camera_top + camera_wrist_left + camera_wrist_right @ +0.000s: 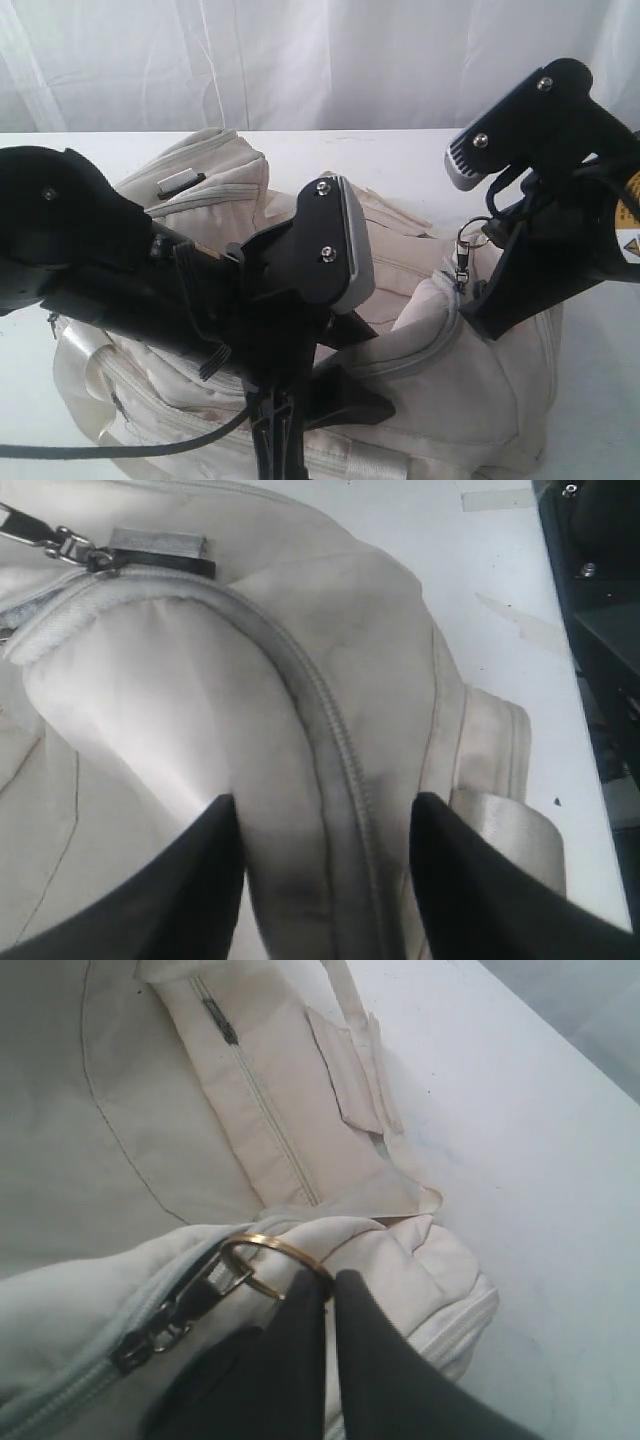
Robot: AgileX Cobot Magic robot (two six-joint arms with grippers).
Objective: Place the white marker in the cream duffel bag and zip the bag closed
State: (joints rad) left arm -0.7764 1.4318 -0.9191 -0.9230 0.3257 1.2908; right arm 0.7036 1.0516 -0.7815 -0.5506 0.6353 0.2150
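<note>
Grippers on both arms work the cream duffel bag point(440, 345), which lies on a white table point(520, 1160) with its main opening seemingly drawn together. The right gripper point(325, 1278) is pinched tight on the brass ring point(270, 1239) that hangs by a small clasp from the grey zipper's slider point(150, 1335). That hold suits pulling, since the ring gives the thin fingertips something firm where the slider itself is small. The left gripper point(325, 800) stands spread wide, its two black fingers point(215, 880) set down either side of the zipped ridge point(335, 730) with cream fabric bulging between them. It grasps nothing and appears placed to pin the soft bag so it does not slide or bunch when the other arm tugs. Along the stretch seen from the left wrist, the teeth are meshed shut. The white marker shows in none of the views. With no dark lining exposed and nothing lying on the bare table in view, it is judged to be inside the bag, though that cannot be confirmed. A side pocket seen from the right wrist is zipped flat, its contents unseen. Whether the slider has reached the end of its track cannot be told.
</note>
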